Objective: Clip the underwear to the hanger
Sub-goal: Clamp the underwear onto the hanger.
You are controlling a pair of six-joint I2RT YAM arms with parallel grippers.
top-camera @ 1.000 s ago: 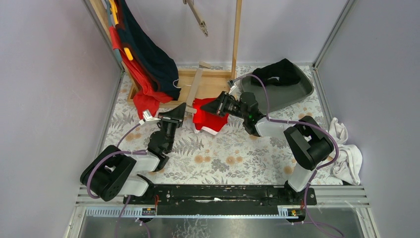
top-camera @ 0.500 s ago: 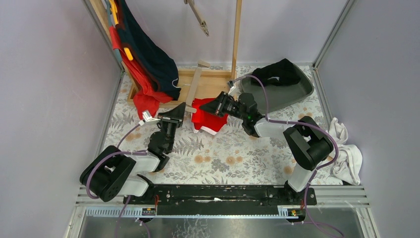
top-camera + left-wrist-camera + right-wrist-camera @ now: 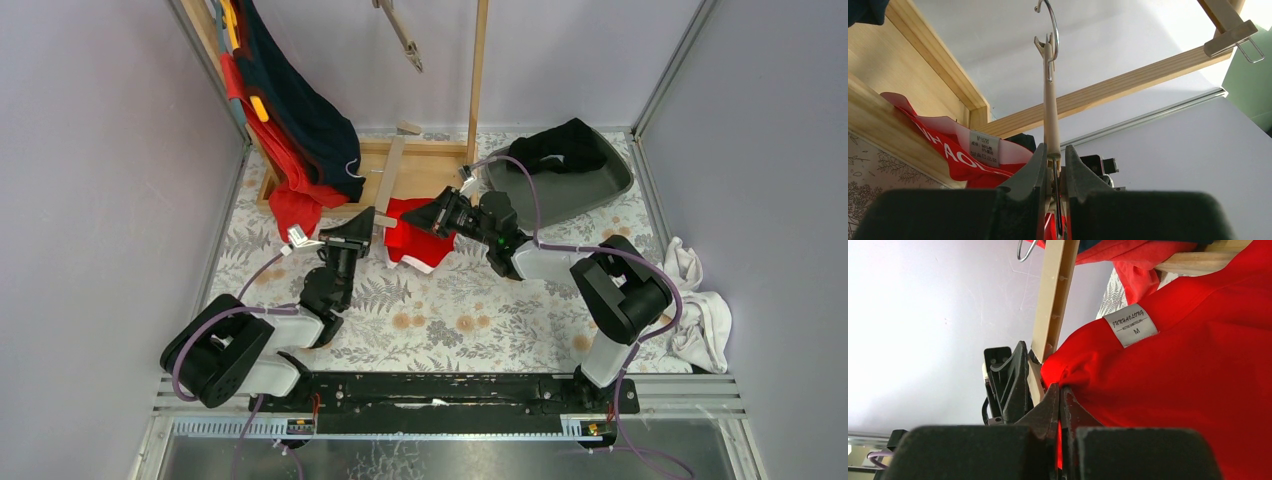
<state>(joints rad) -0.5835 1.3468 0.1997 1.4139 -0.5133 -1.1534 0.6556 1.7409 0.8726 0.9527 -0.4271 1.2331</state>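
Observation:
The wooden hanger (image 3: 393, 168) is held up slanted above the rack base, its metal hook (image 3: 1050, 20) pointing away in the left wrist view. My left gripper (image 3: 370, 220) is shut on the hanger's near end at its clip (image 3: 1053, 159). The red underwear (image 3: 418, 246) with a white waistband (image 3: 955, 145) is bunched just right of that end. My right gripper (image 3: 415, 220) is shut on a fold of the underwear (image 3: 1198, 365) right beside the hanger bar (image 3: 1053, 295) and the left fingers (image 3: 1010, 382). A white size label (image 3: 1130, 324) shows on the cloth.
A wooden rack frame (image 3: 300, 185) stands at the back left with dark blue and red garments (image 3: 295, 115) draped on it. A grey tray (image 3: 590, 185) holding a black garment (image 3: 565, 145) sits back right. White cloth (image 3: 700, 310) lies at the right edge. Another hanger (image 3: 400, 35) dangles above.
My right arm has edged slightly left, carrying the red underwear closer to the hanger's clipped end. The left arm has held still.

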